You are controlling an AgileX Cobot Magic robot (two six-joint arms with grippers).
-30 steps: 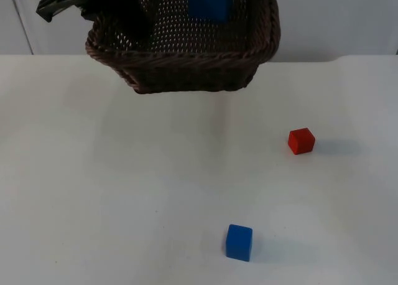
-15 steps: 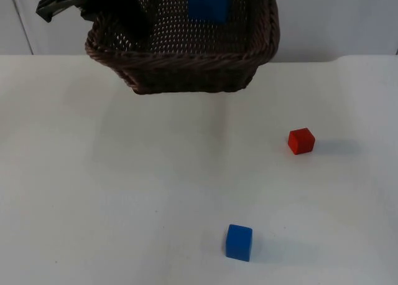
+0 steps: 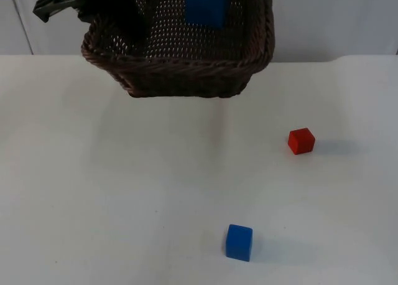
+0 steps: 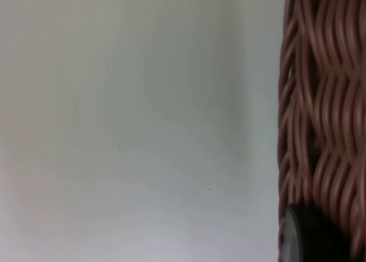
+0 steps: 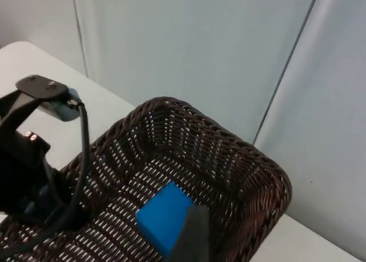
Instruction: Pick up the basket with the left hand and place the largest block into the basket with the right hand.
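A dark brown wicker basket point(image 3: 186, 70) hangs above the far side of the table. My left gripper point(image 3: 102, 14) is shut on its left rim, and the woven wall point(image 4: 323, 102) stands right beside the black fingertip point(image 4: 309, 236). A large blue block point(image 3: 205, 5) lies on the basket's floor, seen from above as block point(image 5: 163, 216). My right gripper point(image 5: 191, 239) hovers over the basket point(image 5: 251, 176), just above that block. A small blue block point(image 3: 239, 242) rests near the table's front edge. A small red block point(image 3: 301, 140) sits to the right.
The white table point(image 3: 93, 191) ends at the grey partition wall point(image 3: 336, 17) behind the basket. The two small blocks are the only loose things on it, both right of the middle.
The held basket has drifted slightly to the left, with the large blue block still inside. The two small blocks have not moved.
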